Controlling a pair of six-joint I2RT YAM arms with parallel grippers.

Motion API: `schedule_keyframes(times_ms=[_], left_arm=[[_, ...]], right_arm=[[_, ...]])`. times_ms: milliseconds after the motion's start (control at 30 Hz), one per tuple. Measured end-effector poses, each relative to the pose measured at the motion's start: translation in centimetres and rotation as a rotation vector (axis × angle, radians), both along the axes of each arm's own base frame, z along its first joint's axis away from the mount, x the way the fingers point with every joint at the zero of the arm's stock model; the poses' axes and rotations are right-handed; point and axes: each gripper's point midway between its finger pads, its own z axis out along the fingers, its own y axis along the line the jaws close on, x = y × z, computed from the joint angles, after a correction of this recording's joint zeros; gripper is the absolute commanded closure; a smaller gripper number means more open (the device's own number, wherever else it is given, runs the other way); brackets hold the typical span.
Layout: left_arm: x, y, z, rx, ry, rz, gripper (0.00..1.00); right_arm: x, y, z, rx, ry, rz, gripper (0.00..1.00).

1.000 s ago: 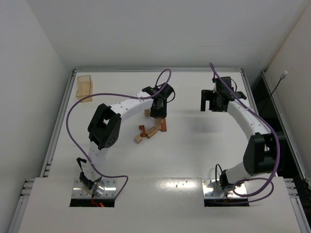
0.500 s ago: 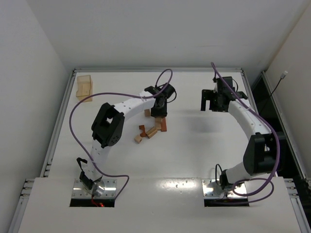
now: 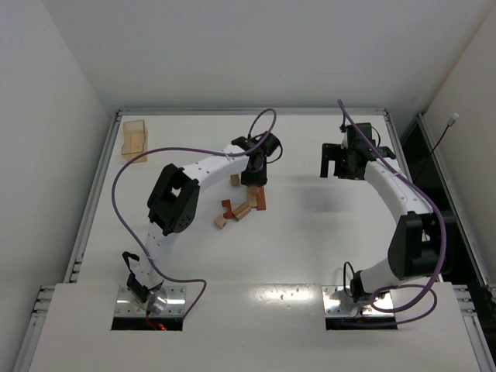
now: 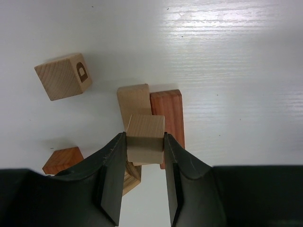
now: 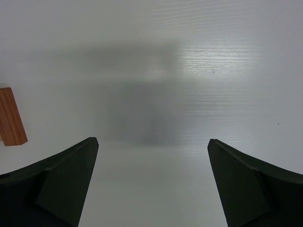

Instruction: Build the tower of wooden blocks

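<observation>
Wood blocks (image 3: 242, 208) for the tower lie as a loose cluster on the white table (image 3: 310, 240) in the top view, left of its middle, tan and reddish-brown pieces mixed and nothing clearly stacked at this size. The left gripper (image 3: 253, 181) hangs right over the far end of the cluster, while the right gripper (image 3: 339, 168) is well apart over bare table, its jaws spread wide. A translucent tan box (image 3: 135, 139) stands in the far left corner. In the left wrist view the left gripper (image 4: 145, 142) clamps a plain tan cube (image 4: 145, 136) between its two fingers, narrowly set. That cube is over the near ends of a tan bar (image 4: 133, 101) and a reddish-brown bar (image 4: 167, 116) lying side by side and touching; whether it rests on them cannot be told. Off to the left lies a tan cube with a brown letter "D" (image 4: 63, 76) printed on one face, and nearer the finger a reddish-brown block (image 4: 62, 160). In the right wrist view the right gripper (image 5: 152, 142) stands wide and holds nothing, with one reddish-brown piece (image 5: 11, 116) at the left edge.
</observation>
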Motion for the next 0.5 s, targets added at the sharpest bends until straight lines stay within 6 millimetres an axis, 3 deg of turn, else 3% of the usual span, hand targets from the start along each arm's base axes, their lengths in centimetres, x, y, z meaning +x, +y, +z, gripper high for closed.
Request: schedule_keyframes(times_ms=[500], left_arm=[[0.1,0.0,-1.2,0.016,0.014,0.001,1.0]], right_arm=[[-0.1,0.4,-0.1,0.02,0.003,0.013,0.01]])
